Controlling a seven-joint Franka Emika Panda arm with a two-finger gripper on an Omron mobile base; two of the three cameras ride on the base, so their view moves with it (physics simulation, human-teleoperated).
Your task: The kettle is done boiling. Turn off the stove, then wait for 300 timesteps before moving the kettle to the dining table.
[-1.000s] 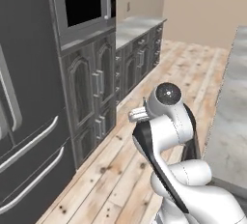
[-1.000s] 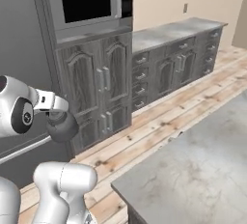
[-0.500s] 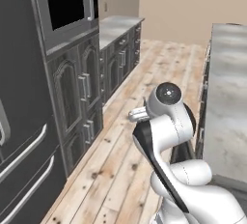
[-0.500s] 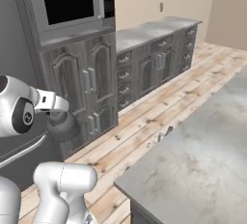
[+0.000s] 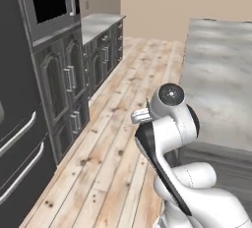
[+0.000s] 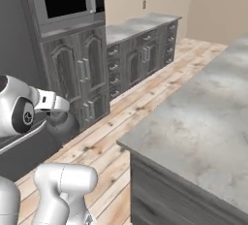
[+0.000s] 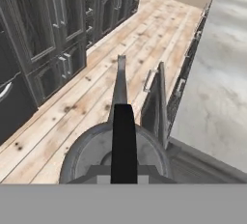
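Observation:
The kettle [image 7: 116, 153] hangs right under the hand, its dark grey rounded body seen from above with the black handle [image 7: 124, 136] running up the middle. My gripper [image 7: 124, 172] is shut on that handle. From the right base view the kettle [image 6: 61, 126] shows as a dark round body below the white hand, with the gripper [image 6: 54, 114] just over it, above the wooden floor. The dining table [image 5: 221, 70], a pale marble slab [image 6: 208, 122] on dark fronts, lies to the right, its near corner [image 7: 212, 97] close beside the kettle. The stove is out of view.
A tall dark cabinet with a built-in microwave [image 5: 49, 1] [image 6: 65, 1] stands on the left, a dark fridge front [image 5: 15, 153] nearer still. A marble wall counter [image 5: 101, 23] [image 6: 140, 25] runs beyond. A wooden floor aisle [image 5: 123, 119] separates them from the table.
The whole picture has shifted as the base drives: the cabinets slide off to the left and the dining table comes nearer on the right. The arm keeps its pose, with the kettle still gripped.

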